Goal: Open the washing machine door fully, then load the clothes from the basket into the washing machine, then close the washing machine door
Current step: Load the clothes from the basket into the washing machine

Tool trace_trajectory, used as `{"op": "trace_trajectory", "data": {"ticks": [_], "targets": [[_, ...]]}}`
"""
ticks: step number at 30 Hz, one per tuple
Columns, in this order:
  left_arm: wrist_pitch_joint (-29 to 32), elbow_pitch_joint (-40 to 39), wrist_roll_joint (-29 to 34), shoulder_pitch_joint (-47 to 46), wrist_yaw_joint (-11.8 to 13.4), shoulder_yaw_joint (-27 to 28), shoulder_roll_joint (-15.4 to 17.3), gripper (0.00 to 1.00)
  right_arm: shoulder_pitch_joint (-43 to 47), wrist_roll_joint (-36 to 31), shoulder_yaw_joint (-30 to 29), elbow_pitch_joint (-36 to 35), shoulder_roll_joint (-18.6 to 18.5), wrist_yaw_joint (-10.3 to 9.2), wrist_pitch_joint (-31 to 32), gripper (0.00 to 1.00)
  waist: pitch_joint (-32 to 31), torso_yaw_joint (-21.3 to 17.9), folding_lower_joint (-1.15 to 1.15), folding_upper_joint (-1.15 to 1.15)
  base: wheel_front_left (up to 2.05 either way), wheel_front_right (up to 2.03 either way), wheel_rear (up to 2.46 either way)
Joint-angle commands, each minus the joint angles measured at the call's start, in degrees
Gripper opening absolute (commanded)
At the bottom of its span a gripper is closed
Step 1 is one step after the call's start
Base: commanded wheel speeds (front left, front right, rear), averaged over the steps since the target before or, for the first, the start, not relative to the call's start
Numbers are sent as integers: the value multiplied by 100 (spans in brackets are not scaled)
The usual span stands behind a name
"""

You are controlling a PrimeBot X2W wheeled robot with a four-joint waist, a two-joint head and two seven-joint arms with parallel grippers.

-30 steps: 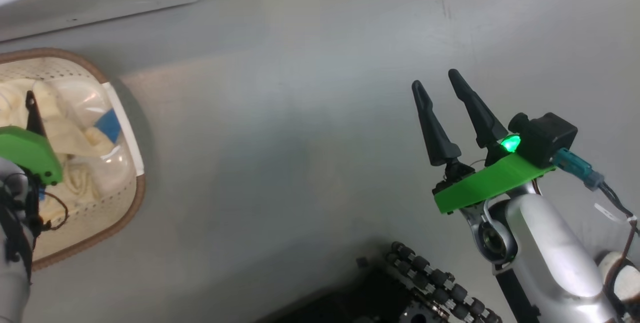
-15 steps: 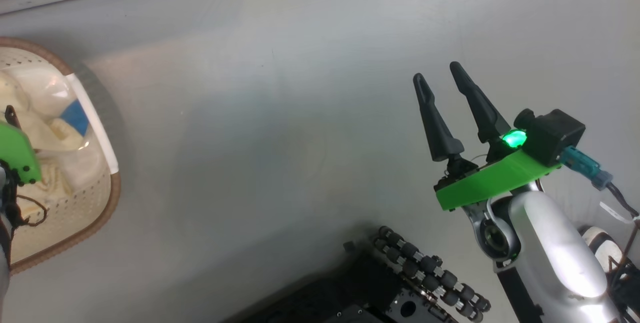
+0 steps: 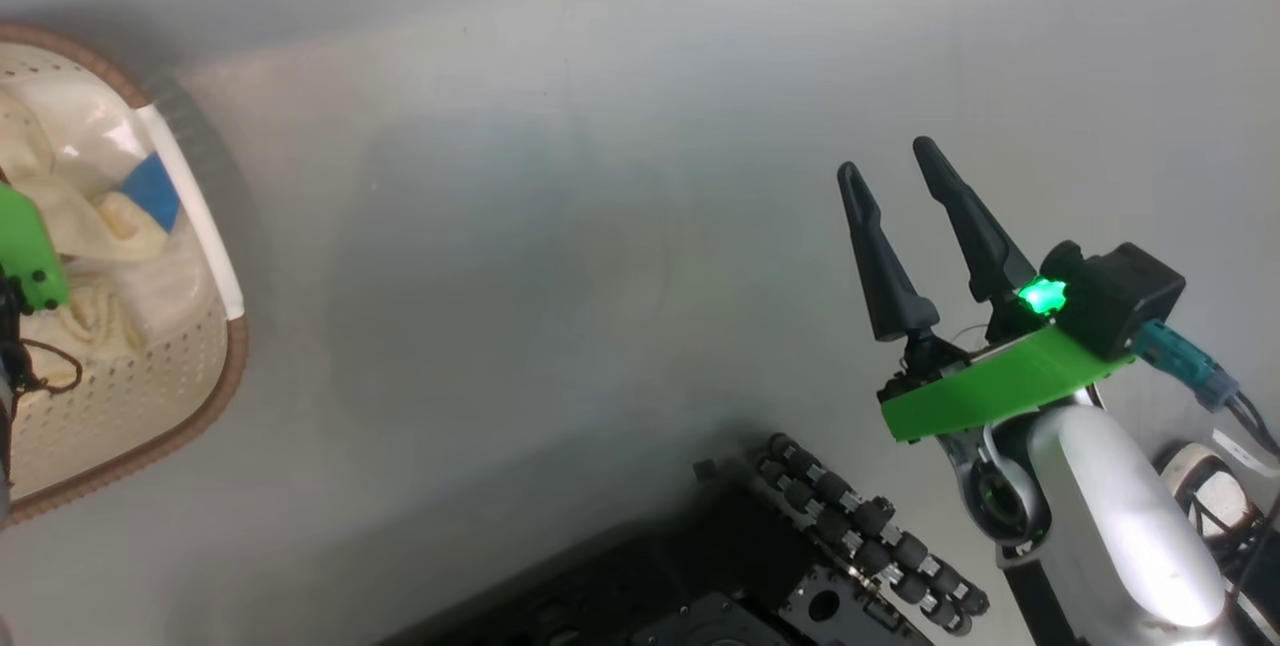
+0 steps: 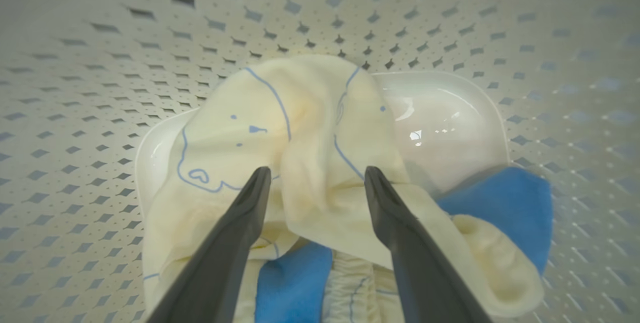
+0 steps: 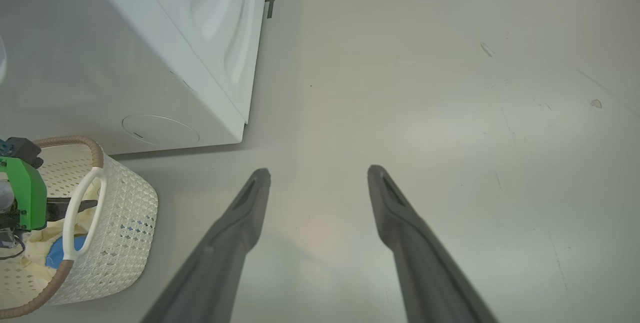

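At basket [image 3: 232, 366] | left tool [image 4: 316, 175] spread wide over clothes [image 4: 310, 128], empty | right tool [image 3: 886, 158] spread, empty

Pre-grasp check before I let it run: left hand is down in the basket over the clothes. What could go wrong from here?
1. The left hand is open, straddling one raised fold of the clothes; closing may pinch only that fold, so the rest could drag or slip off.
2. The basket's glossy white bottom lies under the cloth; the fingers could bump it.
3. The basket looks light; snagged fabric might lift or tip it.
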Motion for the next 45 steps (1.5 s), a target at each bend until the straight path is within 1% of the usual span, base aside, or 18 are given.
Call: {"op": "trace_trajectory", "data": {"ticks": [1, 7, 10, 17, 23, 29, 30, 31, 32, 33, 34, 35, 36, 37, 45], "targets": [[28, -24, 31, -3, 69, 79, 200, 100, 311, -47, 36, -186, -31, 23, -55, 100, 49, 23, 0, 0, 1, 1, 1], [226, 0, -26, -159, 179, 75, 228, 100, 485, -240, 84, -510, -31, 23, -55, 100, 210, 142, 0, 0, 6, 6, 6], [376, 9, -34, -129, 145, 34, 239, 100, 520, -302, 119, -616, -31, 23, -55, 100, 249, 162, 0, 0, 1, 1, 1], [354, 18, -128, -149, 81, 38, 305, 100, 603, -482, 196, -844, -31, 23, -55, 100, 342, 242, 0, 0, 6, 6, 6], [254, 22, -329, -242, -162, 84, 232, 100, 682, -609, 220, -931, -31, 23, -55, 100, 386, 296, 0, 0, 2, 2, 2], [193, 23, -475, -314, -314, 31, 100, 100, 720, -701, 216, -973, -31, 23, -55, 100, 403, 340, 0, 0, 3, 3, 3], [194, 23, -501, -325, -325, 22, 86, 93, 727, -714, 216, -979, -31, 23, -55, 100, 406, 346, 0, 0, 2, 2, 2], [191, 23, -526, -335, -334, 13, 73, 82, 734, -724, 218, -983, -31, 23, -55, 100, 408, 351, 0, 0, 3, 3, 3], [196, 23, -559, -338, -341, 10, 65, 65, 738, -734, 224, -987, -31, 23, -55, 100, 408, 354, 0, 0, 3, 3, 3], [196, 23, -559, -338, -341, 10, 65, 65, 738, -734, 224, -987, -31, 23, -55, 100, 408, 354, 0, 0, 3, 3, 3], [206, 24, -585, -339, -346, -1, 57, 43, 742, -744, 233, -991, -31, 23, -55, 100, 408, 358, 0, 0, 3, 3, 3], [213, 24, -608, -342, -350, -14, 54, 31, 745, -752, 239, -996, -31, 23, -55, 100, 409, 363, 0, 0, 2, 2, 2], [219, 24, -629, -347, -353, -30, 51, 4, 748, -760, 245, -1003, -31, 23, -55, 100, 411, 367, 0, 0, 2, 2, 2], [226, 24, -649, -355, -356, -48, 48, 0, 750, -765, 249, -1011, -31, 23, -55, 100, 414, 370, 0, 0, 2, 2, 2], [255, -23, -909, -424, -360, -286, 31, 0, 684, -745, 269, -1020, -31, 23, -55, 100, 435, 387, 0, 0, 0, 0, 0]]}}
